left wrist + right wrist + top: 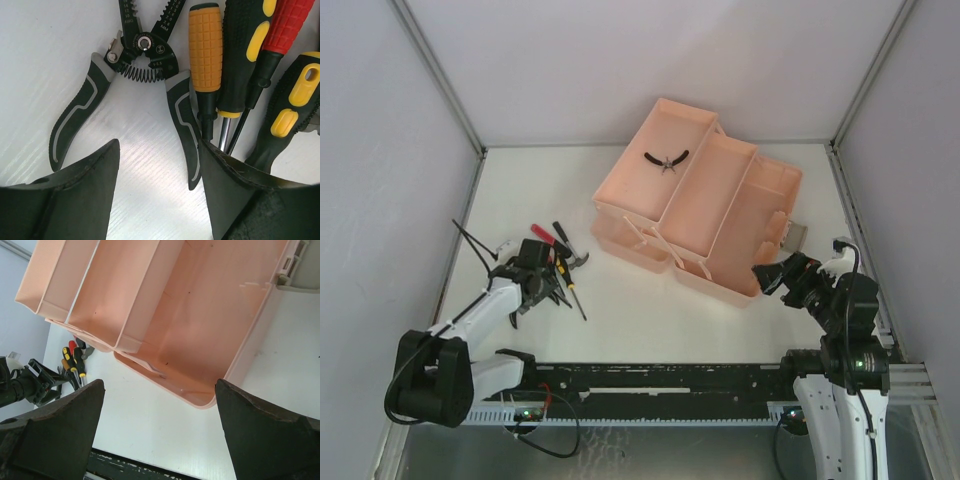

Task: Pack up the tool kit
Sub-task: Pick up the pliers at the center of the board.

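Observation:
The pink tool box (705,210) stands open at the back right, with black pliers (665,159) in its far tray. It fills the upper part of the right wrist view (200,305). A heap of tools (560,262) lies at the left. My left gripper (528,277) is open, low over the heap. In the left wrist view it (160,165) straddles the right handle of the wire strippers (142,55), beside an orange-handled screwdriver (205,47) and other screwdrivers (250,45). My right gripper (772,275) is open and empty by the box's near right corner; it shows in its wrist view (160,405).
My left arm's black cable shows left of the heap. White walls and metal posts close in the table on three sides. A black rail (660,385) runs along the near edge.

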Robot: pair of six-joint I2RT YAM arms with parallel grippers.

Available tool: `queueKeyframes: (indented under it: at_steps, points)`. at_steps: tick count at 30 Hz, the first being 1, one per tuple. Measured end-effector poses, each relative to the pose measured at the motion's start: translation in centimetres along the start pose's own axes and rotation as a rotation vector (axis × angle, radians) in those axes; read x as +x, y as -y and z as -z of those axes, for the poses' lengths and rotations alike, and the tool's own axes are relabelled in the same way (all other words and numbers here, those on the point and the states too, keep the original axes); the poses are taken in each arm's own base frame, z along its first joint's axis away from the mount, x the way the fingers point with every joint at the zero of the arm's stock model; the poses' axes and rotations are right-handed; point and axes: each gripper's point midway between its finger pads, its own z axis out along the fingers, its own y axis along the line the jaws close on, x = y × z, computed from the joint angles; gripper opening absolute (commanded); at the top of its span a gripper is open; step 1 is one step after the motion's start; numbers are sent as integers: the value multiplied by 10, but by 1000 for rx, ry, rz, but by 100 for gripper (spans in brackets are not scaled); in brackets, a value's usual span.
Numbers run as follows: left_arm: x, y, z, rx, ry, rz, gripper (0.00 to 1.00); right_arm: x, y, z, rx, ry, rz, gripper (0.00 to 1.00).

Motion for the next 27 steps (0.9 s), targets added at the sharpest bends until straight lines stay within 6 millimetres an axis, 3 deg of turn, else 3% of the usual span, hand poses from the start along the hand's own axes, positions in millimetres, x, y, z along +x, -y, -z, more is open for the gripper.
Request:
queueKeyframes:
  at_steps: [8, 13, 27]
  points:
    - [3, 7, -10, 0, -11, -2, 66, 1, 4, -3, 20, -11, -7, 92]
    - [4, 11, -17, -8, -19, -6, 58, 2, 6, -6, 30, -25, -13, 91]
    - [5, 5, -14, -12, -7, 51, 48, 1, 9, -6, 45, -21, -12, 91]
